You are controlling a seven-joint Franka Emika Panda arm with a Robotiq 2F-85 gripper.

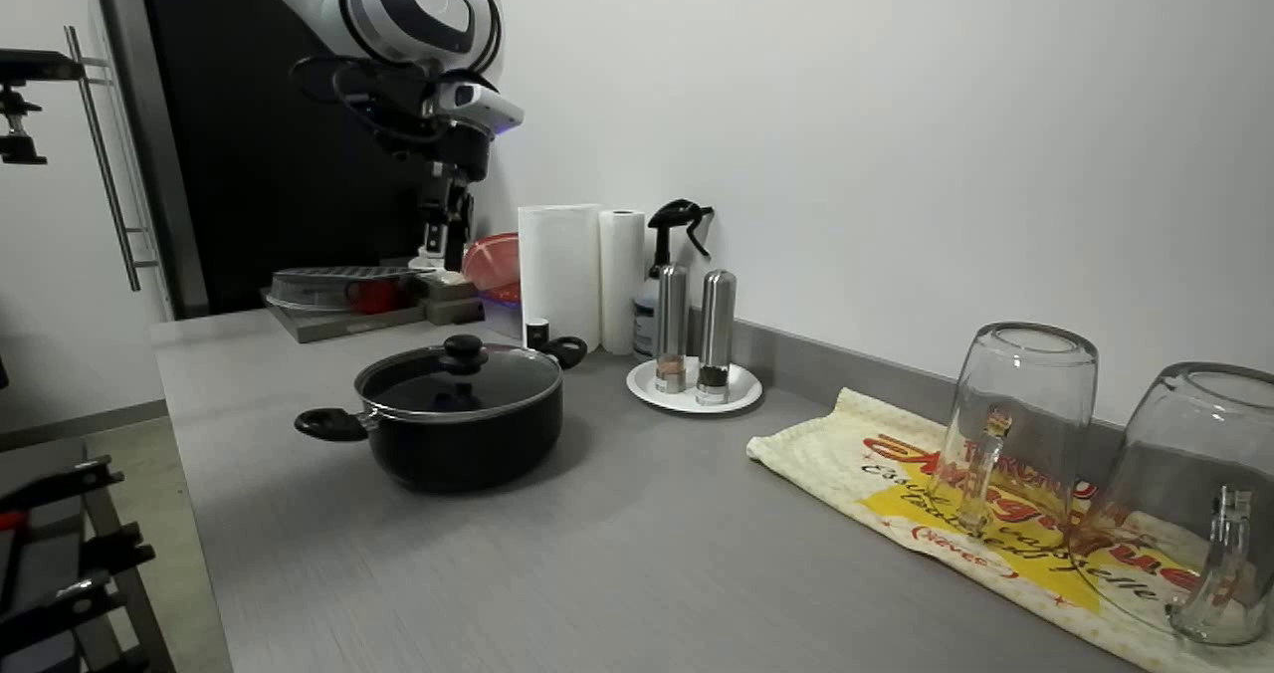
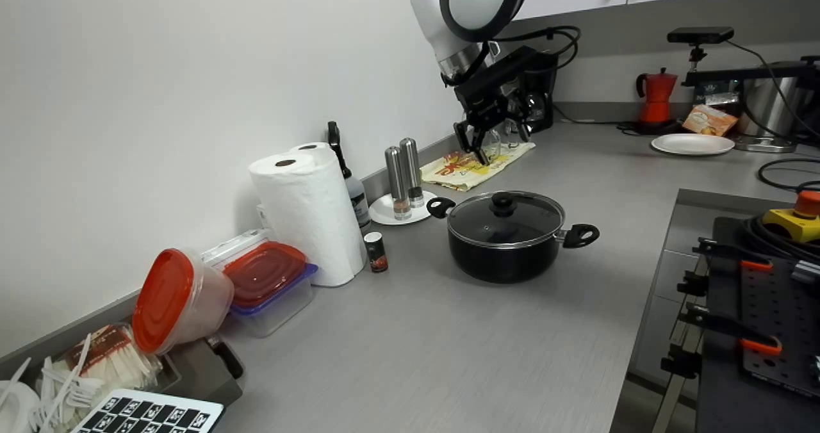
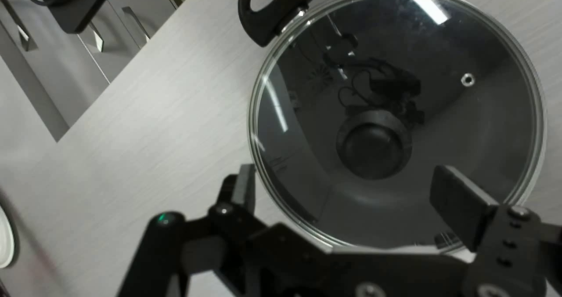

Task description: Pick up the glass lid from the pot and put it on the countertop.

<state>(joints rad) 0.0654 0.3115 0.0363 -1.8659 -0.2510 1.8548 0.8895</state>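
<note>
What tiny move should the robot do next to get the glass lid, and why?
Probably lower the open gripper a little toward the black knob. Its fingertips stand spread in the wrist view, the gap looking wider than the knob; in both exterior views, it hangs higher than the glass lid, which covers the pot.

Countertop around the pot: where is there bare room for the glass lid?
The countertop looks bare in two patches: between the pot and printed cloth, and between the pot and plastic containers. The strip along the wall is crowded with paper rolls, a spray bottle and grinders on a plate.
</note>
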